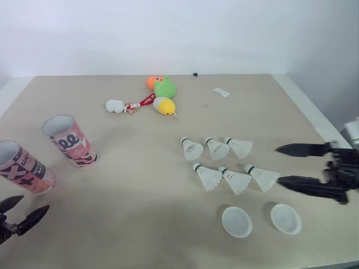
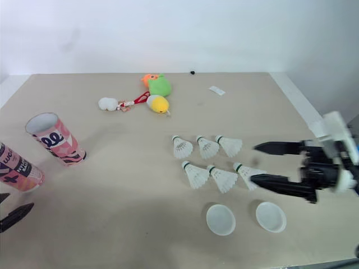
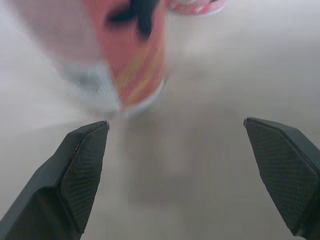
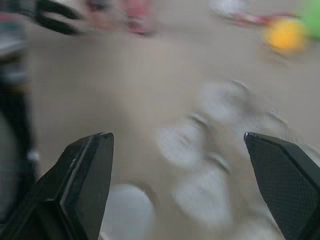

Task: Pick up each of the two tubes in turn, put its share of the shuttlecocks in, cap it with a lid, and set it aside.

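Observation:
Two pink patterned tubes stand upright on the beige table at the left, open mouths up: one (image 1: 68, 142) further in, one (image 1: 22, 168) near the left edge. Several white shuttlecocks (image 1: 224, 163) lie in two rows right of centre. Two translucent lids (image 1: 236, 221) (image 1: 285, 218) rest in front of them. My left gripper (image 1: 21, 210) is open, just in front of the nearer tube (image 3: 132, 60). My right gripper (image 1: 289, 165) is open, well above the table, to the right of the shuttlecocks.
Soft toys lie at the far middle: a green and orange one (image 1: 162, 87), a yellow one (image 1: 164, 105) and a small white one (image 1: 114, 105) on a red cord. A small white wrapper (image 1: 221, 92) lies further right. The table's right edge (image 1: 314, 117) runs close to my right arm.

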